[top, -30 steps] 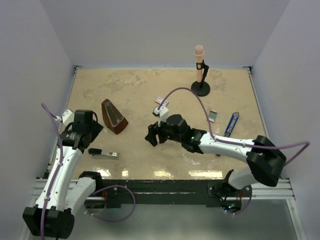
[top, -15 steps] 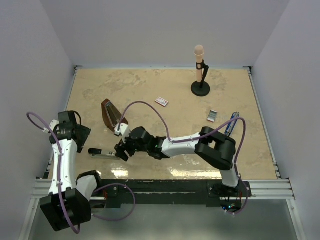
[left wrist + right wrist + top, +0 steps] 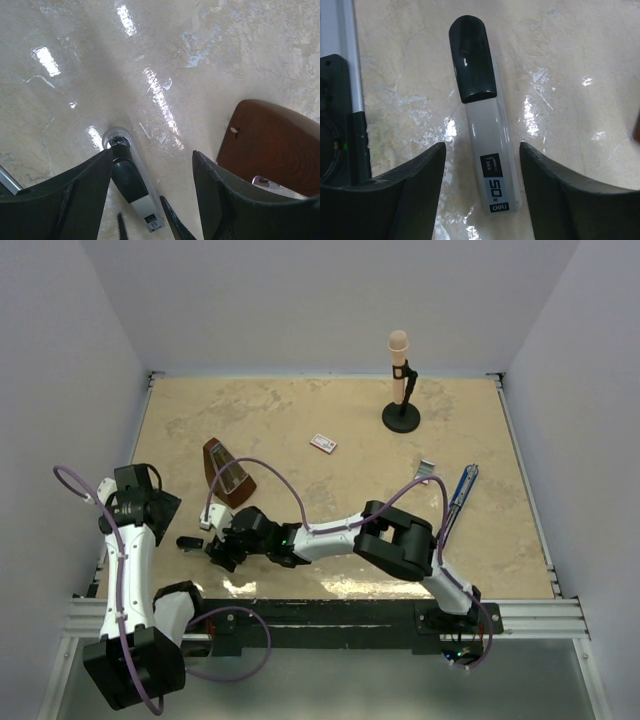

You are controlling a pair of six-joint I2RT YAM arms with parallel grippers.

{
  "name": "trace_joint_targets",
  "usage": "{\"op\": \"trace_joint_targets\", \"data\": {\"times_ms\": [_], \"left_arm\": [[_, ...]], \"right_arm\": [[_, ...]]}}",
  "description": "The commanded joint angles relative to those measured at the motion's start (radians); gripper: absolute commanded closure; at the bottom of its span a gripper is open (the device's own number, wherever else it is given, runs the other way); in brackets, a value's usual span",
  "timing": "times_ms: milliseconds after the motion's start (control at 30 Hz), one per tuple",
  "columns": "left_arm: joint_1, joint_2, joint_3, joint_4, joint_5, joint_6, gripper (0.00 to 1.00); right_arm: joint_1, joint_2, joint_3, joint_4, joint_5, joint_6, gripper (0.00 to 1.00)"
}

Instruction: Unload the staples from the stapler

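The stapler (image 3: 487,145), grey with a black cap and a "50 deli" label, lies flat near the table's front left. My right gripper (image 3: 482,147) hovers over it, open, one finger on each side with a gap to each. From above, the right gripper (image 3: 220,551) covers most of the stapler (image 3: 188,542). My left gripper (image 3: 160,510) is open and empty just left of it. In the left wrist view the left gripper (image 3: 152,152) looks down on the stapler's black end (image 3: 129,175). A small silvery strip of staples (image 3: 426,468) lies far right, partly behind a cable.
A brown wooden metronome (image 3: 228,473) stands just behind the stapler. A small red-and-white box (image 3: 322,443) lies mid-table, a microphone on a stand (image 3: 400,380) at the back, a blue tool (image 3: 460,488) at the right. The black front rail (image 3: 335,100) runs close by.
My right arm has swung from the table's middle to the front left and now straddles the stapler. The left gripper has drawn back to the left of it.
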State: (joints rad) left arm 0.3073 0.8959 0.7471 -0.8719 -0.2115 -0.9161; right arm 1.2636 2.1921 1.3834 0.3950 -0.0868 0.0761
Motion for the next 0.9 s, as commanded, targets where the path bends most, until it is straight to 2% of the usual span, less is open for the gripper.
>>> {"op": "trace_joint_targets", "data": {"times_ms": [0, 100, 133, 233, 333, 400, 533, 667, 867], "left_arm": [[0.01, -0.009, -0.011, 0.027, 0.018, 0.048, 0.32], [0.009, -0.012, 0.004, 0.043, 0.053, 0.084, 0.35], [0.007, -0.015, 0.009, 0.056, 0.104, 0.101, 0.38], [0.009, -0.032, 0.009, 0.103, 0.237, 0.177, 0.39], [0.009, -0.057, 0.011, 0.12, 0.344, 0.226, 0.39], [0.007, -0.08, 0.009, 0.132, 0.394, 0.264, 0.39], [0.001, -0.106, -0.015, 0.169, 0.527, 0.312, 0.39], [-0.005, -0.12, -0.083, 0.232, 0.635, 0.33, 0.4], [-0.023, -0.141, -0.173, 0.349, 0.828, 0.327, 0.42]], "right_arm": [[0.01, 0.003, 0.054, -0.001, 0.084, -0.022, 0.46], [0.013, -0.014, 0.019, 0.008, 0.113, -0.024, 0.62], [0.013, -0.038, 0.003, 0.025, 0.116, -0.022, 0.7], [0.013, -0.106, -0.07, 0.044, 0.139, -0.016, 0.87], [0.013, -0.17, -0.165, 0.071, 0.162, -0.007, 0.96], [0.013, -0.232, -0.24, 0.08, 0.177, 0.008, 1.0], [0.013, -0.33, -0.375, 0.117, 0.248, 0.045, 1.0], [0.011, -0.428, -0.521, 0.137, 0.304, 0.148, 1.0], [0.005, -0.621, -0.644, 0.131, 0.384, 0.28, 1.0]]}}
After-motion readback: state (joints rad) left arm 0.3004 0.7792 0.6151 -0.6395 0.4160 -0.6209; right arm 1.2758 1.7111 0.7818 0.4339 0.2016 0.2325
